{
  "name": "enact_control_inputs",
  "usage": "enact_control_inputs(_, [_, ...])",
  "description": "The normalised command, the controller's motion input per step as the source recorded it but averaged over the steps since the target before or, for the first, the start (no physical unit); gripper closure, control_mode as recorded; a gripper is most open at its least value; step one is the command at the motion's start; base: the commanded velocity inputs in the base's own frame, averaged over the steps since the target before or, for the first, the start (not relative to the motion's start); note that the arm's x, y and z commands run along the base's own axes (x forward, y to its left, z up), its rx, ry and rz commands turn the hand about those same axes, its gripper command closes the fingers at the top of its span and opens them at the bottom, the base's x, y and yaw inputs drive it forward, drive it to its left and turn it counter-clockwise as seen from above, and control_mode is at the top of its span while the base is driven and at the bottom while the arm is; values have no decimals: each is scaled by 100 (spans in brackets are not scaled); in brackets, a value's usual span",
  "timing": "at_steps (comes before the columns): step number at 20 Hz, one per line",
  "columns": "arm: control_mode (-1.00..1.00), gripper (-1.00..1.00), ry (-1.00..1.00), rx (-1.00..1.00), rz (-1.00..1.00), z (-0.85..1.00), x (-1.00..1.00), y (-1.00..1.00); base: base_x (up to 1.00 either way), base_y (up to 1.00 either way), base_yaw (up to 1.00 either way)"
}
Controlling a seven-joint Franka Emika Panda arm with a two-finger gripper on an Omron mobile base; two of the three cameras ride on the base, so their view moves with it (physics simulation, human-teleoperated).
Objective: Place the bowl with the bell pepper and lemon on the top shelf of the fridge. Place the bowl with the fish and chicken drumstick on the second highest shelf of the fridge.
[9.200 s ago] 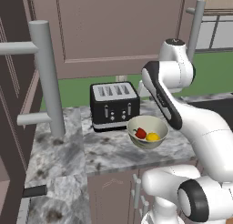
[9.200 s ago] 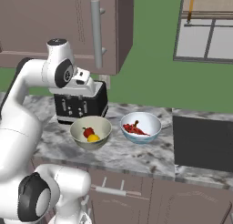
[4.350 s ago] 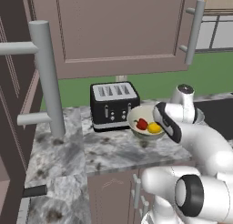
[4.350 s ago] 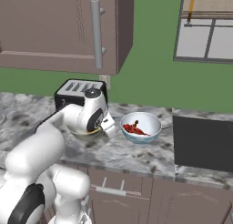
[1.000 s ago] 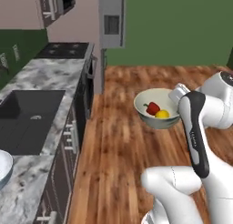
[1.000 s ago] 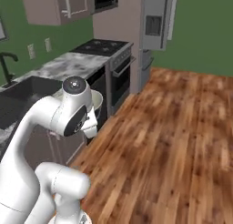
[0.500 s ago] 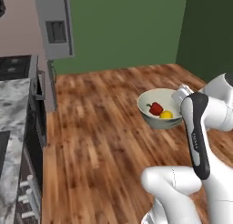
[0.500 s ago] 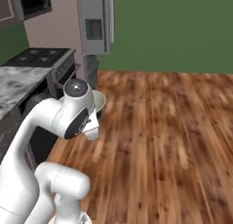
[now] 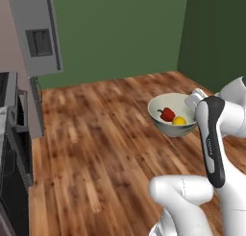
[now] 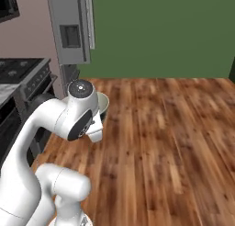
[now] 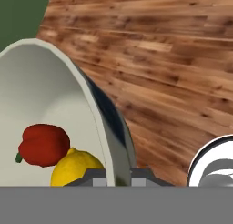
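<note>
One deep cream-white bowl is carried in the air above the wooden floor, well right of the grey fridge. Inside it, a glossy red bell pepper lies at left, touching a bright yellow lemon at right. On the bowl's right rim, the gripper has its jaws clamped together.

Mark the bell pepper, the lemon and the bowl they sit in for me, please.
bell pepper (image 9: 167,114), left base view, on its red body.
lemon (image 9: 179,120), left base view, on its yellow skin.
bowl (image 9: 169,130), left base view, on its outer wall below the near rim.
</note>
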Motion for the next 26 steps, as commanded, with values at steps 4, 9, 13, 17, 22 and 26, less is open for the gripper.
enact_control_inputs(4, [100,100,0,0,0,0,0,0,100,0,-16])
enact_control_inputs(9, [100,100,0,0,0,0,0,0,100,-5,-13])
enact_control_inputs(13, [100,100,0,0,0,0,0,0,100,-34,-7])
enact_control_inputs(17, [100,100,0,0,0,0,0,0,100,-53,-4])
enact_control_inputs(22, [100,100,0,0,0,0,0,0,100,-83,0])
enact_control_inputs(26, [100,100,0,0,0,0,0,0,100,-79,0])
